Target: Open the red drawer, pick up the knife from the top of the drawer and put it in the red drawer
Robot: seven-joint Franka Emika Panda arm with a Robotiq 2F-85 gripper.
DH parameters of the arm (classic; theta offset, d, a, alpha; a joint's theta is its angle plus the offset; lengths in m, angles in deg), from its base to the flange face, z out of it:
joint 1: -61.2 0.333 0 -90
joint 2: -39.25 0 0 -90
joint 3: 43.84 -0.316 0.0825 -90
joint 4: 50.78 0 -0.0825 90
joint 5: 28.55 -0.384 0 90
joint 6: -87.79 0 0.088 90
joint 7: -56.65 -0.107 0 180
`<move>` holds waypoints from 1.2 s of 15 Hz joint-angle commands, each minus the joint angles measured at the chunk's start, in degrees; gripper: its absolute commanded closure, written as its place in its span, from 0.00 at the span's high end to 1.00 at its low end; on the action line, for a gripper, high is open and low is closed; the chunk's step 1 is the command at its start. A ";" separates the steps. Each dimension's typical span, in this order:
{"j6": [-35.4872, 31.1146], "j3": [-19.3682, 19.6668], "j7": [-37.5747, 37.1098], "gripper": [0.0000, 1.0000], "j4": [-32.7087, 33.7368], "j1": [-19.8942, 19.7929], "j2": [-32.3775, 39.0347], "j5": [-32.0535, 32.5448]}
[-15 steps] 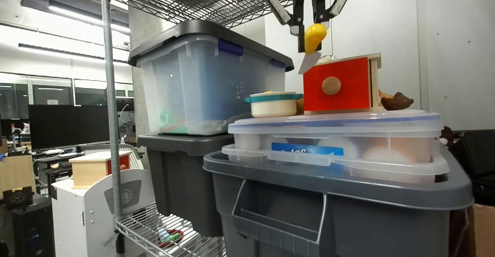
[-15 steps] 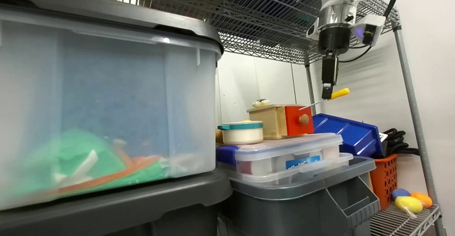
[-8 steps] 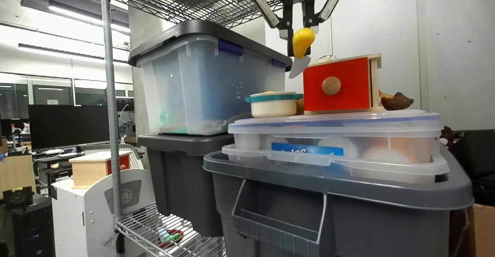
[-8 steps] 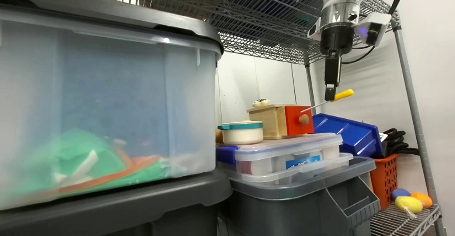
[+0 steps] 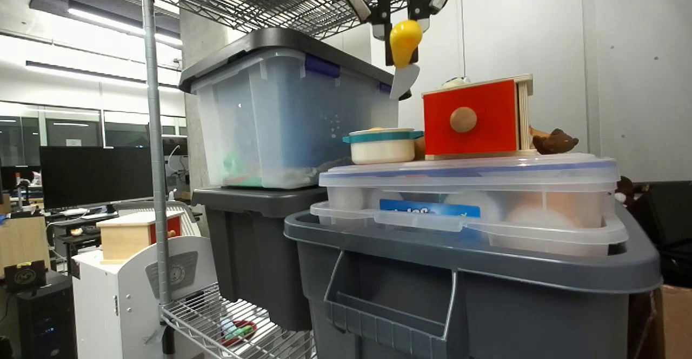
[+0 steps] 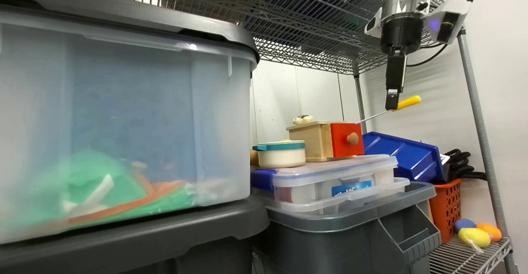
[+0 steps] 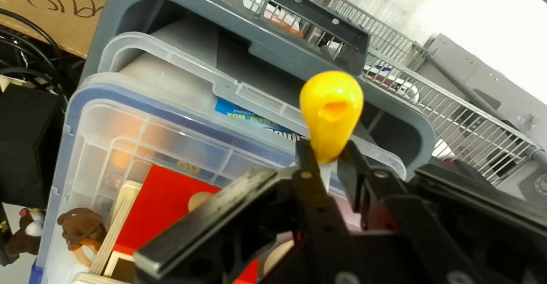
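Round metal posts [image 6: 478,88] carry an upper wire shelf [image 5: 243,2] and a lower wire shelf [image 6: 458,257], both of open grid. Behind them rises a pale wall [image 5: 546,45] with vertical panel seams. In an exterior view, left of a grey concrete column [image 5: 195,51], a long slanting ceiling light [image 5: 102,19] glows white above a row of dark window panes [image 5: 73,132]; lower down appear a black monitor [image 5: 97,178] and a white cabinet [image 5: 97,305] with a curved top edge, the cabinet partly behind the post nearest it.

Lab or office; monitor [image 5: 97,176]; wire shelving [image 5: 292,2]; strip lights [image 5: 124,26]
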 commanded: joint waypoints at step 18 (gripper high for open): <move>-0.83 2.26 4.39 0.05 2.43 3.12 1.05 3.29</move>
